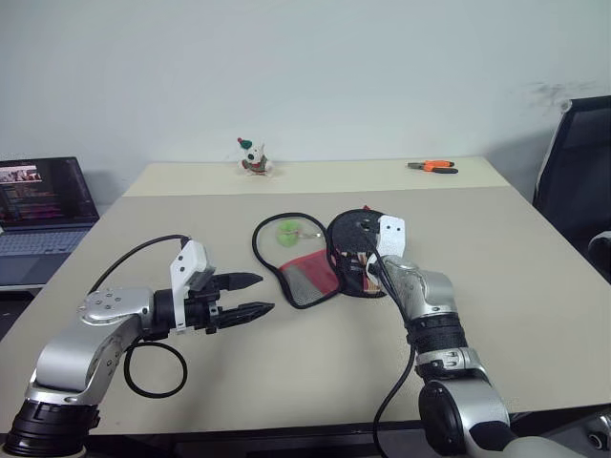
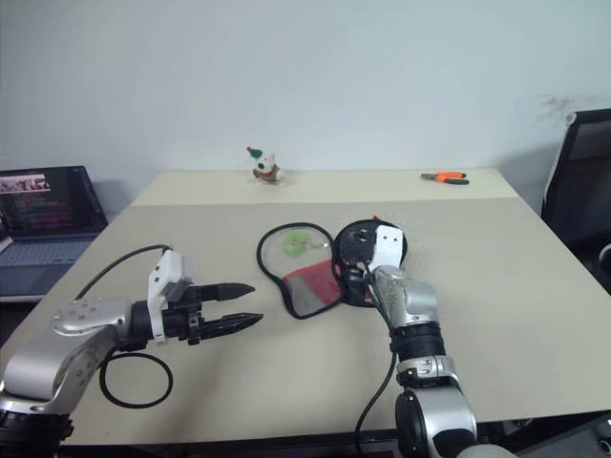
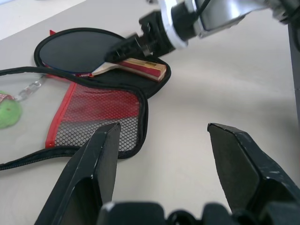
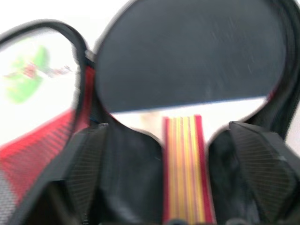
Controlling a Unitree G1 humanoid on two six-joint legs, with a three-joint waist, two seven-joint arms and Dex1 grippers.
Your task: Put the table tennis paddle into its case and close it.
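The table tennis paddle [image 3: 79,49] lies inside the open case [image 3: 101,115], right hand [image 4: 180,140] released astride its handle; left hand [image 3: 161,164] waits apart, spread empty. Next, fold the flap squarely.

Both arms are clad in silver-grey metal with black ribbed joint bands, a white block is mounted at each wrist, black cables are looped along them, small screws dot the left forearm, and the left gripper [image 1: 250,295] is tipped with tapered black fingers.
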